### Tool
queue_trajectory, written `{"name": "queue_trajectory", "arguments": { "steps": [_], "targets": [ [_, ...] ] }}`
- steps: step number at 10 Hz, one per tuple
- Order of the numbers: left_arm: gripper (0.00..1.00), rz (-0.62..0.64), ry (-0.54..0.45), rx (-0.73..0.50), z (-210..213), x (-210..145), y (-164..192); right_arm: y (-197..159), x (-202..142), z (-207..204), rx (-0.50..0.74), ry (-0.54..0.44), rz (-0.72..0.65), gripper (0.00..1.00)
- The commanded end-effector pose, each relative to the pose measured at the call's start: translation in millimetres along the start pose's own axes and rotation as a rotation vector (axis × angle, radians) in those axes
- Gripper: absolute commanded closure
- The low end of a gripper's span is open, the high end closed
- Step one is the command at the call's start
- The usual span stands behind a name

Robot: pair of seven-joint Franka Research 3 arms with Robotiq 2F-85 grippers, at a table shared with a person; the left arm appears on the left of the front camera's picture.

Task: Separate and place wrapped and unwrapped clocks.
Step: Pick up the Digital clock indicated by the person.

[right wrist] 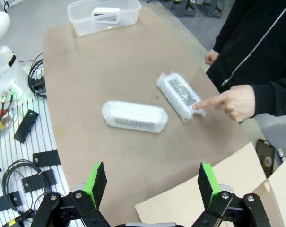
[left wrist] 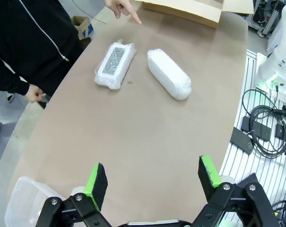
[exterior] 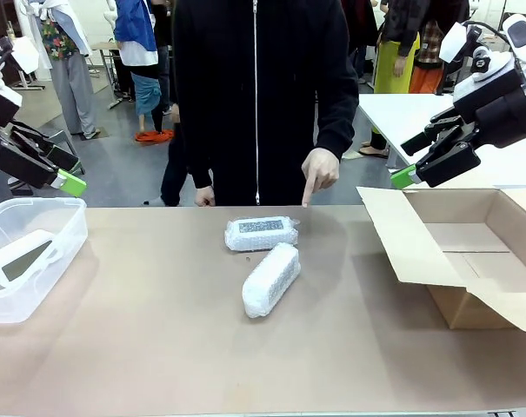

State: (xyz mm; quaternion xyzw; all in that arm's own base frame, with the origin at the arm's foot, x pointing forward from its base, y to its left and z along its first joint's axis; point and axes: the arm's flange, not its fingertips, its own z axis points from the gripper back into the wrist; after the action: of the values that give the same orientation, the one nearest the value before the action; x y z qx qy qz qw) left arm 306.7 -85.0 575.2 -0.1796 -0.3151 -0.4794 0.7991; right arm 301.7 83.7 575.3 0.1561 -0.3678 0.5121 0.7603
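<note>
Two bubble-wrapped clocks lie mid-table: one [exterior: 261, 233] [left wrist: 114, 65] [right wrist: 180, 96] with its dark face up, near the person, and one [exterior: 270, 280] [left wrist: 169, 74] [right wrist: 134, 116] angled in front of it. The person's finger [exterior: 308, 196] [right wrist: 206, 101] points at the face-up one. The bare smooth clock [exterior: 21, 258] [right wrist: 107, 15] rests in the clear plastic tub [exterior: 58, 252] [right wrist: 83, 10] at the left. My left gripper [exterior: 67, 178] [left wrist: 153, 177] hangs open above the tub. My right gripper [exterior: 410, 169] [right wrist: 152, 182] is open, raised over the cardboard box [exterior: 471, 252] [right wrist: 190, 205].
The open cardboard box sits at the table's right with its flaps spread. The person in a black zip jacket [exterior: 258, 87] stands at the far edge. Cables and brackets [left wrist: 268, 127] [right wrist: 24, 156] lie on the rail beside the table.
</note>
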Motion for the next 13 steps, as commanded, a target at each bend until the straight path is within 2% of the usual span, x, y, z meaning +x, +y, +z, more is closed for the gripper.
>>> {"name": "queue_trajectory", "arguments": {
  "steps": [1, 2, 4, 6, 7, 8, 9, 10, 12, 13],
  "targets": [
    [0.00, -0.001, -0.004, 0.000, 1.1, 0.0, -0.8, -0.8, -0.5, -1.7, 0.022, -0.018, 0.001, 0.00],
    [0.00, -0.001, -0.004, 0.000, 1.1, 0.0, -0.8, 0.0, 0.0, 0.0, 0.000, 0.000, 0.000, 0.00],
    [0.00, -0.001, -0.004, 0.000, 1.1, 0.0, -0.8, -6.9, 67.6, -27.6, 0.121, 0.165, 0.254, 0.00],
    [0.00, -0.001, -0.004, 0.000, 1.1, 0.0, -0.8, 3.4, 145.0, -88.5, 0.262, 0.313, 0.549, 0.00],
    [0.00, -0.001, -0.004, 0.000, 1.1, 0.0, -0.8, 11.4, 165.4, -125.0, 0.343, 0.387, 0.660, 0.00],
    [0.00, -0.001, -0.004, 0.000, 1.1, 0.0, -0.8, 32.9, 173.7, -168.8, 0.414, 0.421, 0.829, 0.00],
    [0.00, -0.001, -0.004, 0.000, 1.1, 0.0, -0.8, 56.6, 166.2, -190.0, 0.412, 0.408, 0.993, 0.00],
    [0.00, -0.001, -0.004, 0.000, 1.1, 0.0, -0.8, 64.6, 149.0, -204.8, 0.446, 0.416, 1.107, 0.00],
    [0.00, -0.001, -0.004, 0.000, 1.1, 0.0, -0.8, 64.6, 110.8, -227.4, 0.457, 0.454, 1.162, 0.00],
    [0.00, -0.001, -0.004, 0.000, 1.1, 0.0, -0.8, 63.7, 91.5, -238.4, 0.438, 0.391, 1.207, 0.00]
  ]
}}
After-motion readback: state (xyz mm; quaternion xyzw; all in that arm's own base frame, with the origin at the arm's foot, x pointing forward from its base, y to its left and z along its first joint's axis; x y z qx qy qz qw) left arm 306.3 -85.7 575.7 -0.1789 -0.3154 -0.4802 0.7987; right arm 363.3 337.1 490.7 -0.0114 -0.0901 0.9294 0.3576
